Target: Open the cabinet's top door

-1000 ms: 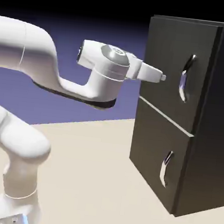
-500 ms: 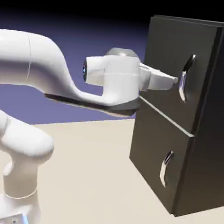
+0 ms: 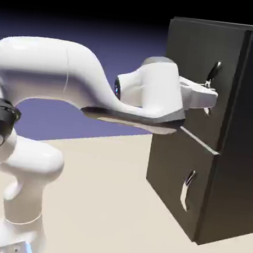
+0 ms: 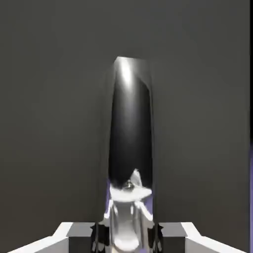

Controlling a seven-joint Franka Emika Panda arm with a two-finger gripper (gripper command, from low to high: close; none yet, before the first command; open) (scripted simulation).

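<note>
Arm (image 3: 61, 82): white, rising from the lower left of the exterior view and reaching right across the table (image 3: 103, 203) toward the cabinet.
Gripper (image 3: 208, 98): level, at the front of the upper panel, its white hand covering the lower half of the silver handle; only the handle's upper tip shows above it.
Fingers (image 4: 101, 236): spread wide around the handle. In the hand view the grey tips sit at the bottom edge with the shiny bar rising between them, but the grip is not yet on the handle.
Top door handle (image 4: 129, 128): curved silver bar, standing upright, filling the middle of the hand view and dark with reflections; a bright glint sits near its top end.
Top door (image 3: 191, 64): the taller black panel, upper front of the cabinet. It looks flush with the cabinet front, with no gap showing along its edge.
Lower door (image 3: 173, 173): shorter black panel below the seam, shut, carrying a smaller silver handle (image 3: 187, 190) that is well apart from the gripper.
Cabinet (image 3: 244, 136): tall matte black box on the right of the exterior view, standing on the pale table before the blue-violet backdrop.
</note>
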